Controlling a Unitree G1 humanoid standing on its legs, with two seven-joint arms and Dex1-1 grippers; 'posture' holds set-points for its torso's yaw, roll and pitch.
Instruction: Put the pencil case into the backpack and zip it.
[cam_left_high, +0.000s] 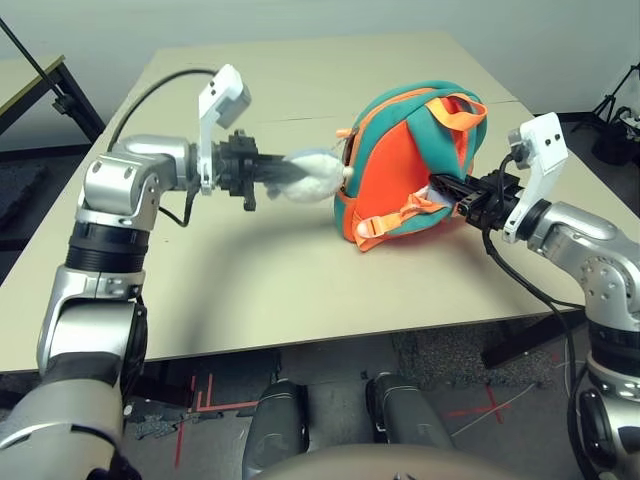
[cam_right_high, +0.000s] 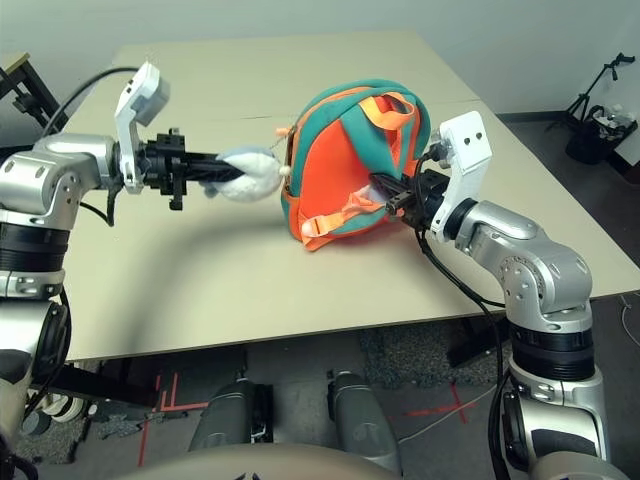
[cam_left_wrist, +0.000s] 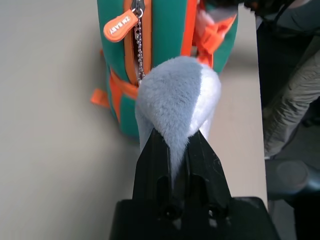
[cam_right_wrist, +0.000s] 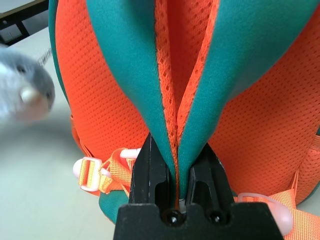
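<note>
Beige and matte, the table carries little besides the backpack, which stands upright toward its right half with the orange strap side turned my way. Dark floor shows past the near edge, marked with red tape lines, and a second table's black frame stands off to the left; a black tripod sits by the far wall on the right. My left gripper is pressed together on the plush shark, pinching its grey-and-white fur just beside the bag's left side, and the toy hangs to the bag by a small bead chain. From my left wrist I can read an orange zipper pull with white lettering (it looks like "ZH BABY", though the small slanted print leaves me unsure). The zipper line beside it appears open along the orange trim. My right gripper is clamped on the backpack's teal padded strap, its two black fingers squeezing the fold where orange mesh lines the middle. A pale plastic buckle dangles on orange webbing low at the bag's base, near the tabletop. I cannot make out the pencil case itself anywhere around the bag.
</note>
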